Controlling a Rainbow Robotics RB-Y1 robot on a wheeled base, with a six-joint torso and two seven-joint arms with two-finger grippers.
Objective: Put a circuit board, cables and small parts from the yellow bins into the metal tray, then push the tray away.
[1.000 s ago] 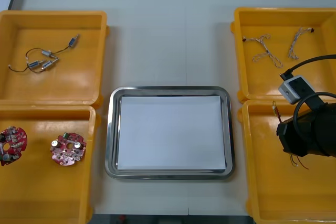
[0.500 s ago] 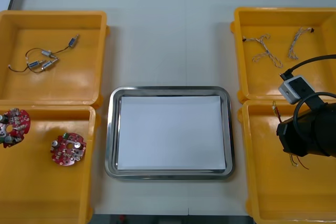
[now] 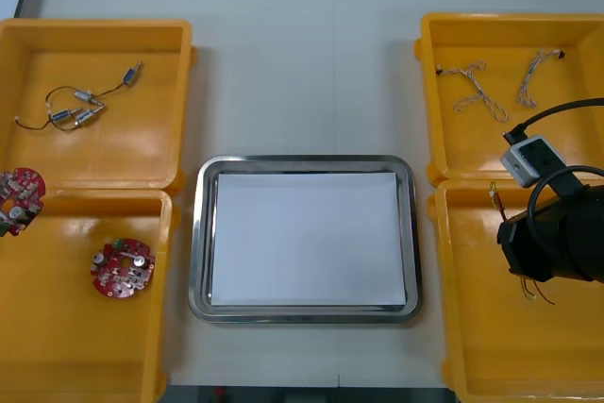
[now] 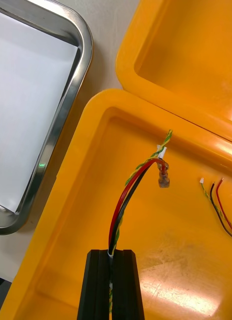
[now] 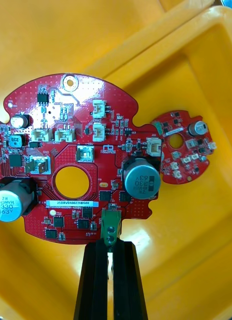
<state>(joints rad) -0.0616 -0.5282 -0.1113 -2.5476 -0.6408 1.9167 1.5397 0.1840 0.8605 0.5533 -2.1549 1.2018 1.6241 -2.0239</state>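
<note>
Two things are in hand at once, and we judge that the coming move turns on where the tray [image 3: 200, 233] lies from each. Our left gripper [image 5: 110, 246] is pinched narrow on a small green tab at the rim of a red circuit board [image 5: 71, 150], which stands out past the fingertips with its face to the wrist camera. In the front view that board hangs at the table's left edge, over the wall between the two left bins [image 3: 104, 184]. A second board [image 3: 122, 269] lies in the nearer one. From there the tray is toward our right, with the whole near bin between.

Our right gripper [image 4: 112, 252] is closed on a cable [image 4: 133, 185] of red, black and yellow-green strands. The cable arches away in line with the fingers, above the floor of the near right bin [image 4: 186, 260], and a loose cable [image 4: 216, 207] lies beside it. The tray is toward our left here, just past that bin's wall.

We reckon the right arm has the shorter way. The round board needs no turning, while the cable should land lengthwise along the tray's long side.
</note>
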